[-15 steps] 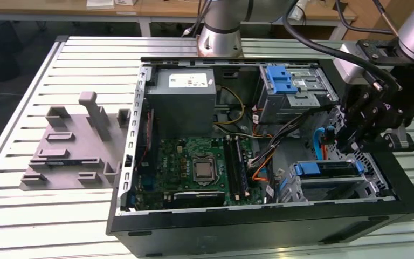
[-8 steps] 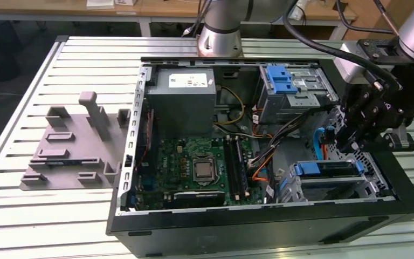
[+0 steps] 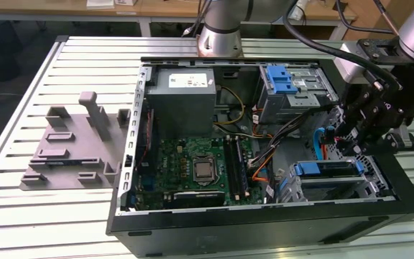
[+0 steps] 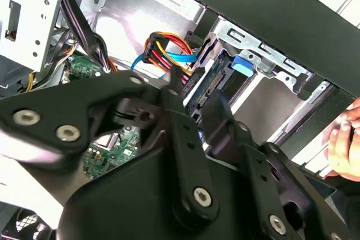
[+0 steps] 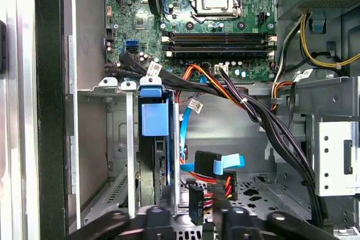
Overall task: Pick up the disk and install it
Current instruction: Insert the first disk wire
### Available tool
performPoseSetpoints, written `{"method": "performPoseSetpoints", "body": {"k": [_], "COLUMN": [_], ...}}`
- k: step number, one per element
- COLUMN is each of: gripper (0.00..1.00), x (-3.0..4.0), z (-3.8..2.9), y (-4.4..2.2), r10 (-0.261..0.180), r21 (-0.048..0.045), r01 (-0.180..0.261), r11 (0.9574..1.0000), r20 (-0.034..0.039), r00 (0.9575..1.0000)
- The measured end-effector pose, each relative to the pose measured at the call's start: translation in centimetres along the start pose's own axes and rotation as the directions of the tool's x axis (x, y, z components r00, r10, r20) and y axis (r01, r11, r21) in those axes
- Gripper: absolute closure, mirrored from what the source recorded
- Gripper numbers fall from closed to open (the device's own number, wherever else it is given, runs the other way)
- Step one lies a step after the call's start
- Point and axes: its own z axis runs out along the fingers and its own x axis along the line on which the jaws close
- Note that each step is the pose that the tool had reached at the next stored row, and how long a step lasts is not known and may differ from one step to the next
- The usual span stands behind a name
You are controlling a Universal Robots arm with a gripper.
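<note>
The disk (image 3: pixel 327 169) sits in the lower drive cage (image 3: pixel 376 183) of the open computer case (image 3: pixel 264 226), at the exterior view's right, its blue carrier tab facing up toward the opening. In the first wrist view I see the disk (image 5: pixel 156 155) edge-on in its slot, blue tab above, cage walls on either side. It looks seated or nearly so; I cannot confirm full engagement.

The pincer (image 3: pixel 365 141) hangs just above that cage, among the cables (image 3: pixel 322 141). I cannot tell whether it is spread or pressed together, and I see nothing clearly pinched.

Handling judgement: rigid metal body, moderately heavy, smooth flat faces likely slippery. Fragile to knocks. The plastic carrier edges are the better hold.

Containers: the upper drive bay (image 3: pixel 297 86) holds a blue latch only. The case also holds the motherboard (image 3: pixel 192 167) and power supply (image 3: pixel 185 102). The table (image 3: pixel 20 216) carries a grey fixture (image 3: pixel 70 145).
</note>
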Motion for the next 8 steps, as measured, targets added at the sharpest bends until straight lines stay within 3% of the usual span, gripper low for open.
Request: {"method": "performPoseSetpoints", "body": {"k": [3,4,8], "gripper": [0.49,0.43,0.43], "x": [0.0,0.0,0.0], "z": [0.0,0.0,-0.01], "y": [0.0,0.0,0.0], "r10": [0.0,0.0,0.0], "r21": [0.0,0.0,0.0], "r01": [0.0,0.0,0.0], "r11": [1.0,1.0,1.0], "r20": [0.0,0.0,0.0], "r00": [1.0,1.0,1.0]}}
